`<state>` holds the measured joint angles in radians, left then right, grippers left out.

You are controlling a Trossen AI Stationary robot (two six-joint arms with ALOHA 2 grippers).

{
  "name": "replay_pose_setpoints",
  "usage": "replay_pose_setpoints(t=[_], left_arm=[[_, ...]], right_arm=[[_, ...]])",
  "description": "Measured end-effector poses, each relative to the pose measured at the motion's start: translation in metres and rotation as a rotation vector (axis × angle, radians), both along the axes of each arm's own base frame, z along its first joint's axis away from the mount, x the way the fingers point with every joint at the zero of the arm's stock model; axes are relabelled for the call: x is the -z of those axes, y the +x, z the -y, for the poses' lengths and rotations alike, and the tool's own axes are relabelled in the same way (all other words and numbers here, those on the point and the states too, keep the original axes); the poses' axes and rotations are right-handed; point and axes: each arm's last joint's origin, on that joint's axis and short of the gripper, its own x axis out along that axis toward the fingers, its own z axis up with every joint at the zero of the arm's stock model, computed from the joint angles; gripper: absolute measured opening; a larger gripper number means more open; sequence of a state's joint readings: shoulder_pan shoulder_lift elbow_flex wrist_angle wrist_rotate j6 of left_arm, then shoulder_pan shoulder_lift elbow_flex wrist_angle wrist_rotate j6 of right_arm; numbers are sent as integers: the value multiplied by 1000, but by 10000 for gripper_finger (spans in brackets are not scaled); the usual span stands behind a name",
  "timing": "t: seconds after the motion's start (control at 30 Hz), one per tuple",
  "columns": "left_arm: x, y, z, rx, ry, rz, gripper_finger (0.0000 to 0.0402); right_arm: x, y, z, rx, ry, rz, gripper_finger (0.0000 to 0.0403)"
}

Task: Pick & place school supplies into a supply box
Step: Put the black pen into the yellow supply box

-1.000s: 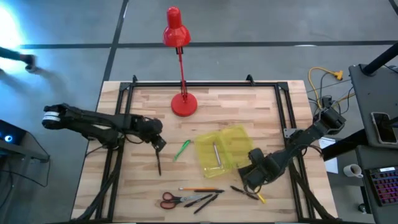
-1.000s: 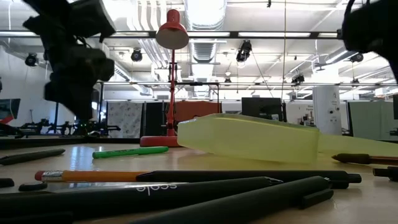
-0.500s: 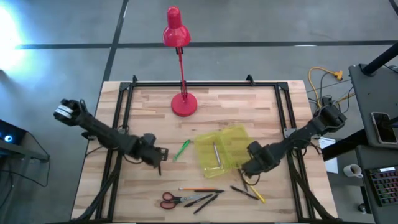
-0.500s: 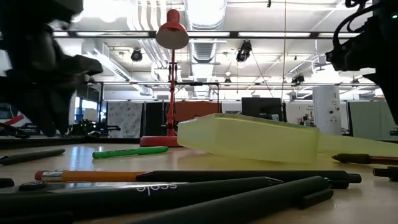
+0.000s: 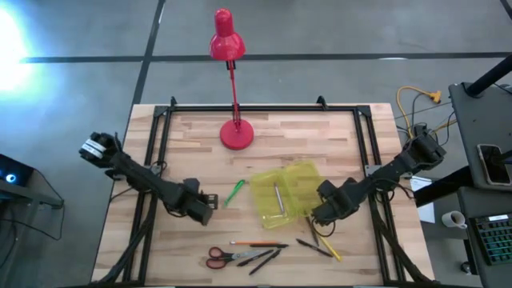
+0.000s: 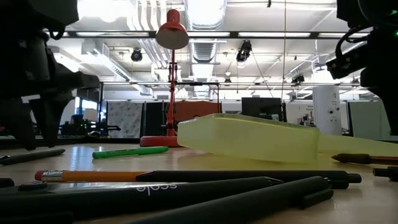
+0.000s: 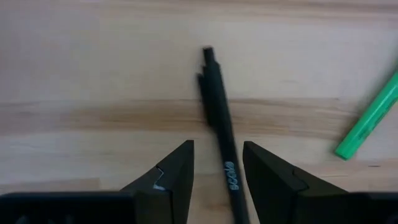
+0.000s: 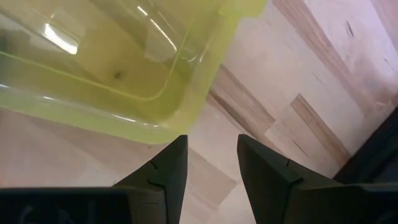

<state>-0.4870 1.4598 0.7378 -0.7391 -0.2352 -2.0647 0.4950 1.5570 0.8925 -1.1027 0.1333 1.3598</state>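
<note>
The left hand [image 5: 206, 210] sits low over the bench [image 5: 320, 128], its fingers [image 7: 177, 168] spread apart with a black pen [image 7: 221, 146] lying on the wood between them; neither finger touches the pen, so the hand is released and holds nothing. Just off to one side of this hand lies a green marker [image 5: 234, 192], apart from the pen and between the hand and the box [image 5: 284, 192]. The right hand [image 5: 314, 216] hovers at the near corner of the yellow-green box, its fingers [image 8: 168, 168] also parted and empty, with bare wood showing in the gap and the box wall [image 8: 124, 118] just ahead of the fingertips. The box lies open near the middle of the bench, between the two hands, with a pale slim item [image 5: 278, 197] inside it. Closer to the front edge than either hand lies a loose cluster of supplies: red-handled scissors [image 5: 218, 257], an orange pencil [image 5: 256, 243], and several more black pens [image 5: 264, 258]. Beside the right hand, toward the front edge, lie another dark pen [image 5: 310, 246] and a yellow pencil [image 5: 330, 250]. A red desk lamp [image 5: 234, 132] stands on the far side of the bench, well apart from both hands.
</note>
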Motion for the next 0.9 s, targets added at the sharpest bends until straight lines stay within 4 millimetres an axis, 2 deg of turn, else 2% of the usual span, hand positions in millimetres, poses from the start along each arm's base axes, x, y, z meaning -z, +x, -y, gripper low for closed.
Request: replay_pose_setpoints(t=[0.17, 0.37, 0.47, 0.6, 0.7, 0.8, 0.9], left_arm=[[11, 16, 7, -4, 25, -57, 123], [26, 19, 10, 4, 39, -137, 112], [27, 17, 9, 32, 31, -149, 83], [31, 11, 6, 76, 37, -169, 23], [35, 8, 4, 86, 38, -175, 15], [31, 8, 4, 138, 49, -149, 16], [16, 13, 4, 214, 89, -80, 11]], right_arm=[[4, -3, 2, 25, -7, -8, 130], [5, -4, 2, 25, -7, -9, 130], [5, -4, 2, 25, -7, -9, 130], [5, -4, 2, 25, -7, -9, 130], [5, -3, 2, 28, -7, -7, 130], [-1, -1, 1, 31, 4, 22, 130], [-10, -2, 2, 66, -25, 88, 130]])
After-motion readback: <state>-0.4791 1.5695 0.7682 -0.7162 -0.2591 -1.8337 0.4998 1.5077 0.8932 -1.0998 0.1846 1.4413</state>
